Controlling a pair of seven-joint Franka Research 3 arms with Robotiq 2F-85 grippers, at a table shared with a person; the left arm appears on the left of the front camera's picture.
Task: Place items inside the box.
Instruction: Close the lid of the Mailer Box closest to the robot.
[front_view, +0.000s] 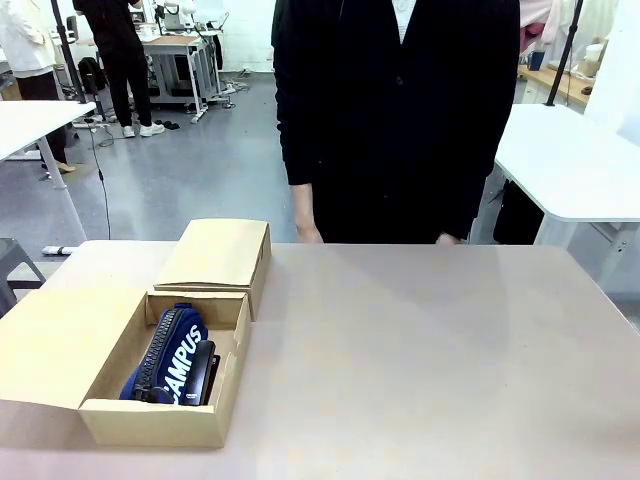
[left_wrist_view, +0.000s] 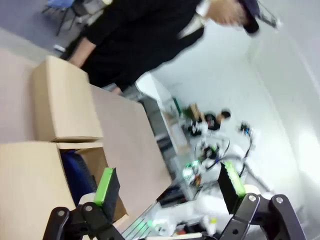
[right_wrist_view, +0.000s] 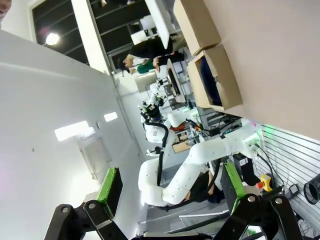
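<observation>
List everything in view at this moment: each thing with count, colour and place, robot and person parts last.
box: two, brown cardboard, one open at table's near left, one closed behind it
pouch: one, navy, white "CAMPUS" lettering, inside the box
stapler: one, black, inside the box beside the pouch
table: one, beige
person: one, black clothing, standing at the far edge
left gripper: one, black with green pads, open, raised
right gripper: one, same colours, open, raised
</observation>
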